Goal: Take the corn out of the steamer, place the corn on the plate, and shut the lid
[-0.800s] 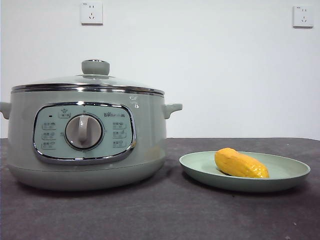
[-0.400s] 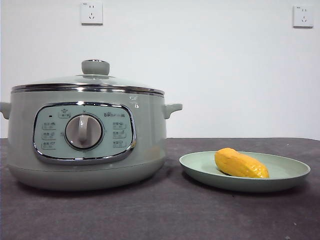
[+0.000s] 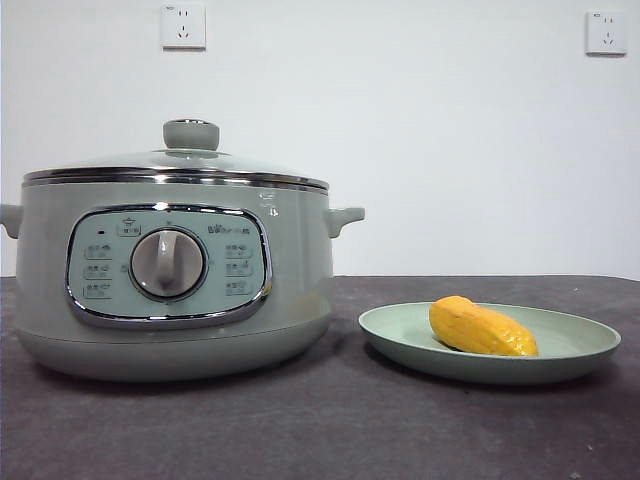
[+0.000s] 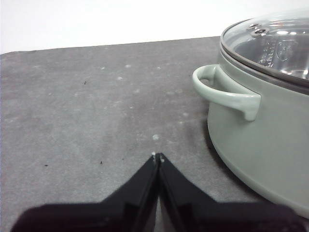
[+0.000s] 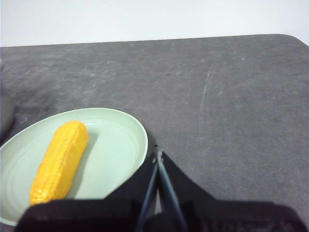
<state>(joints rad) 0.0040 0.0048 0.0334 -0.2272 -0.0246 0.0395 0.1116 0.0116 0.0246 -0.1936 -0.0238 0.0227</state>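
Lying on its side, one corn (image 3: 482, 328) rests inside the one plate (image 3: 400, 335), nearer the plate's side that faces the steamer, touching the plate's floor and nothing else; the right wrist view shows the same cob (image 5: 60, 162) stretched lengthwise across the pale green dish (image 5: 125, 145), with bare plate beside it. Just beside the plate, apart from it, stands the one steamer (image 3: 300, 270), upright on the dark grey table (image 3: 330, 430); its chrome-framed panel carries a single central dial (image 3: 168, 263) with small buttons at either side; two small side handles show, one at each flank. The one lid (image 3: 175, 165) sits level on the steamer's chrome rim, its one pale green knob (image 3: 191, 134) on top; the pot is closed. Two white wall sockets (image 3: 183, 26) hang on the wall behind.

Two grippers show, each only in its own wrist view; the left gripper (image 4: 157, 157) hangs over bare table near a steamer handle (image 4: 227, 94), its jaws pressed together on nothing; the right gripper (image 5: 157, 155) hangs just beside the plate's rim, its jaws likewise together and holding nothing.
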